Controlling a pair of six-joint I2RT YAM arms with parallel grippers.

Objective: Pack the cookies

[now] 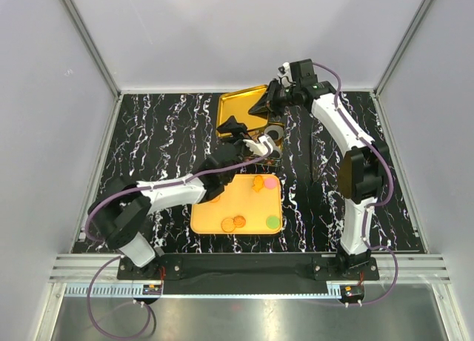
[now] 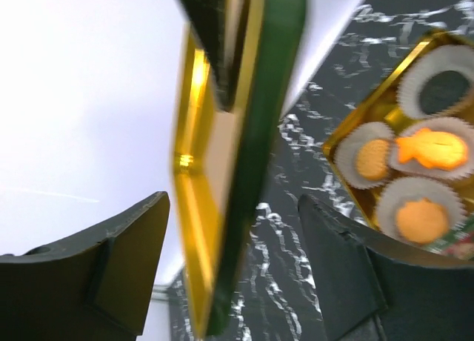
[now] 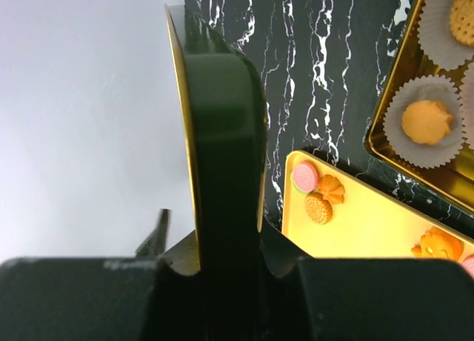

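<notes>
The right tool (image 3: 226, 245) was shut on the lower edge of a lid (image 3: 222, 133), holding it upright and edge-on to the wrist camera, with the dark green outer face on one side and the gold inner face on the other. In the overhead view the lid (image 1: 241, 104) stood at the far side of the bench (image 1: 163, 133).

The left tool (image 2: 233, 207) was wide open and held nothing. The lid appeared between its fingers (image 2: 111, 267), clear of both.

A gold tin (image 2: 341, 137) stood just beside the lid. It contained white paper cups (image 2: 348, 144). Three cups held orange cookies (image 2: 433, 150) and one held a dark cookie.

More cookies (image 1: 234, 223) lay loose on a yellow tray (image 1: 215, 211) at the near side of the tin:
- orange and pink at the far edge;
- two orange and one green at the near edge.
</notes>
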